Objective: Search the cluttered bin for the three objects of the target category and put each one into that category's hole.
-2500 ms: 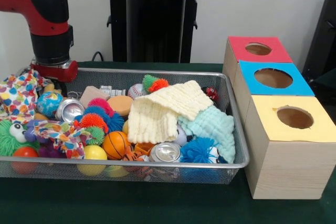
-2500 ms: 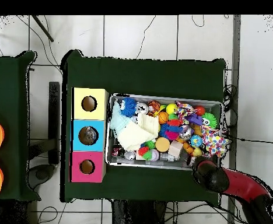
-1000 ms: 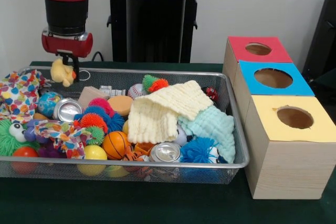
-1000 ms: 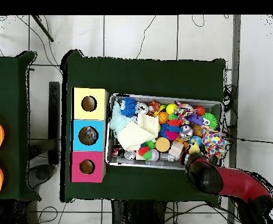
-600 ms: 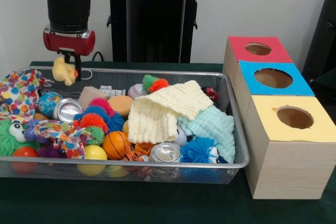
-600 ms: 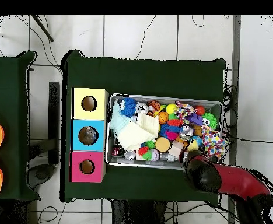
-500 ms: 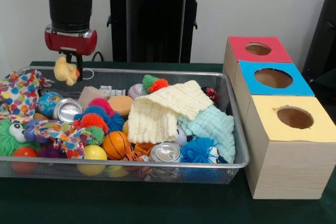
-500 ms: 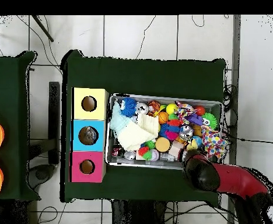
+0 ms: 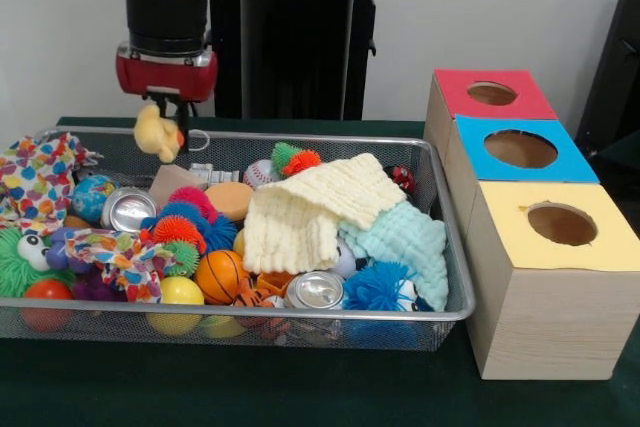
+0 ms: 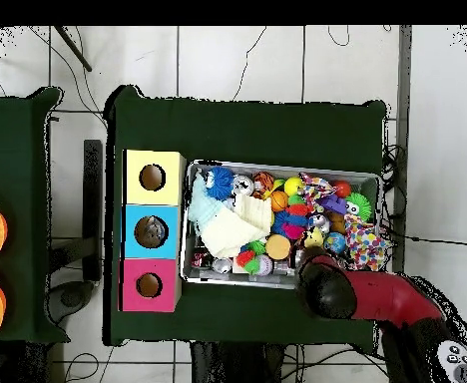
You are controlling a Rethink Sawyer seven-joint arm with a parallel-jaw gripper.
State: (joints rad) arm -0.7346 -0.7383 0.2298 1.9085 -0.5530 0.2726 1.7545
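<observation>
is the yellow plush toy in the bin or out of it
Out: the yellow plush toy hangs from the gripper above the bin.

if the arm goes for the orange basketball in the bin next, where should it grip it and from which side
Best guess: from straight above, fingers closing across the round upper half of the orange basketball. It is wedged between the yellow ball, the spiky toys and the cream cloth, so its sides are blocked and only the top shows bare. The gripper is now shut on a yellow plush duck.
</observation>
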